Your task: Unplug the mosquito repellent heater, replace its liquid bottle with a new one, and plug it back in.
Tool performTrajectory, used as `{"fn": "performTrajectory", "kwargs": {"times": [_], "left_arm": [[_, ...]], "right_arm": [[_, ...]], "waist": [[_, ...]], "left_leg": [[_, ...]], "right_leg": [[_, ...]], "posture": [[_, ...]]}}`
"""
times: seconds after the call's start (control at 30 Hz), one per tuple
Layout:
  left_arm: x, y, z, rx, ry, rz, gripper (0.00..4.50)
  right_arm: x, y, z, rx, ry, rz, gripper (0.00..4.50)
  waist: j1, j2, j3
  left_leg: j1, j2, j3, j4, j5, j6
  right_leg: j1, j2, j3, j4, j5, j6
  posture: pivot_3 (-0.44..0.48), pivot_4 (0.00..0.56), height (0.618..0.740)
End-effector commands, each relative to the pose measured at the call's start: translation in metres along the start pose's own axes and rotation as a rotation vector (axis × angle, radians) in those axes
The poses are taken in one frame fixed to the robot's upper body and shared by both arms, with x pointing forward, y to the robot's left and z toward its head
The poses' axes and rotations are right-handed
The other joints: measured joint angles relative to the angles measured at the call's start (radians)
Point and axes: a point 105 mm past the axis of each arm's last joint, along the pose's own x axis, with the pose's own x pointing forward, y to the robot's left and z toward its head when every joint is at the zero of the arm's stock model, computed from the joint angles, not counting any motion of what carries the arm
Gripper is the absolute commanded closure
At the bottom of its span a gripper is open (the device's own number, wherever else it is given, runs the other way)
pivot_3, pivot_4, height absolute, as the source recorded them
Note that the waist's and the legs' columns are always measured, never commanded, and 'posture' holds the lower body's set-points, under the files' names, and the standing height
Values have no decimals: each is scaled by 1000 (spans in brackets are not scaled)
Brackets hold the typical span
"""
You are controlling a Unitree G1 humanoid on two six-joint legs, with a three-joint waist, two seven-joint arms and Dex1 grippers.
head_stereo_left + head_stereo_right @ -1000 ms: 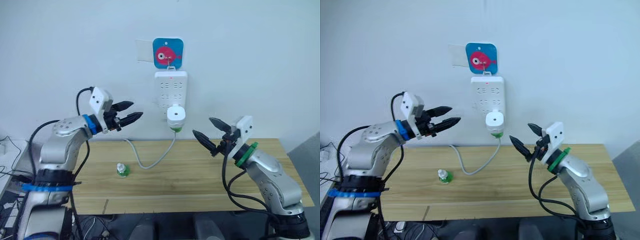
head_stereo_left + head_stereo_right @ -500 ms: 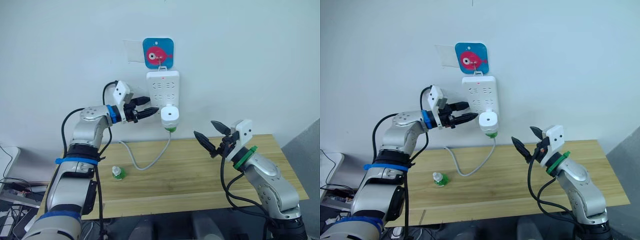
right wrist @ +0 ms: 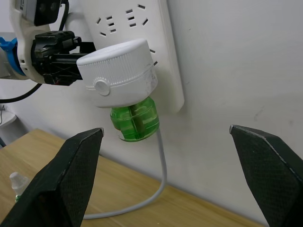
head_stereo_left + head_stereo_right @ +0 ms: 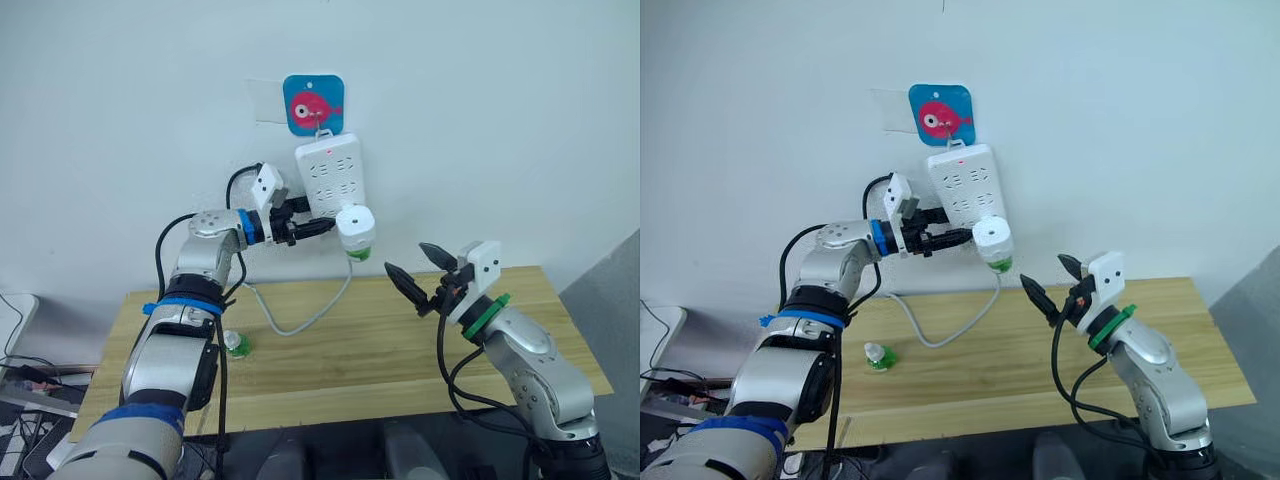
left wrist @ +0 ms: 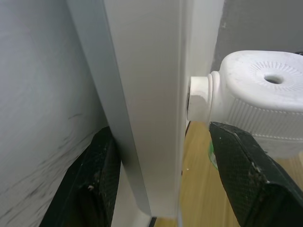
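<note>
The mosquito repellent heater (image 4: 356, 224), white and round, is plugged into the lower end of a white power strip (image 4: 330, 172) hanging on the wall. A green liquid bottle (image 4: 360, 254) hangs under the heater. My left gripper (image 4: 320, 215) is open at the heater's left side. In the left wrist view one finger (image 5: 97, 179) is behind the strip's edge and the other finger (image 5: 246, 175) is just under the heater (image 5: 258, 101). My right gripper (image 4: 405, 258) is open above the table, right of and below the heater. A small green bottle (image 4: 235, 343) with a white cap stands on the table's left part.
The strip hangs tilted from a blue fish hook (image 4: 313, 104). Its grey cable (image 4: 300, 322) loops down onto the wooden table (image 4: 400, 350). The right wrist view shows the heater (image 3: 118, 71), its bottle (image 3: 136, 120) and my left gripper (image 3: 57, 59) beside them.
My left gripper has advanced to the right until it reached the strip and the heater. The strip now hangs tilted, its lower end swung right. The right arm has barely moved.
</note>
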Motion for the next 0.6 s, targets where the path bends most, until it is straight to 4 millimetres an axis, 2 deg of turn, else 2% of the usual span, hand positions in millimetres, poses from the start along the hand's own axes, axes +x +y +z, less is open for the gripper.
{"fn": "performTrajectory", "kwargs": {"times": [0.03,0.07,0.17,0.3,0.6], "left_arm": [[4,-2,19,31,-47,-31,1537],[3,-3,19,26,-48,-36,1537],[1,-4,19,20,-49,-41,2065],[-3,-2,17,9,-46,-28,3182],[0,-2,16,0,-43,-16,3183]], "right_arm": [[5,13,20,-25,-66,33,0],[6,13,21,-23,-68,35,0],[8,15,22,-17,-71,37,0],[12,21,24,-16,-68,54,0],[37,37,36,-91,-61,15,0]], "waist": [[0,0,0],[0,0,2],[1,-1,7],[0,-1,12],[0,-1,16]], "left_leg": [[0,0,0,0,0,0],[0,0,0,0,0,0],[0,0,0,0,0,0],[0,0,0,0,0,0],[0,0,0,0,0,0]], "right_leg": [[0,0,0,0,0,0],[0,0,0,0,0,0],[0,0,0,0,0,0],[0,0,0,0,0,0],[-1,0,0,0,0,0]], "posture": [[-205,155,740],[-205,155,740],[-205,155,740],[-200,160,740],[-203,173,740]]}}
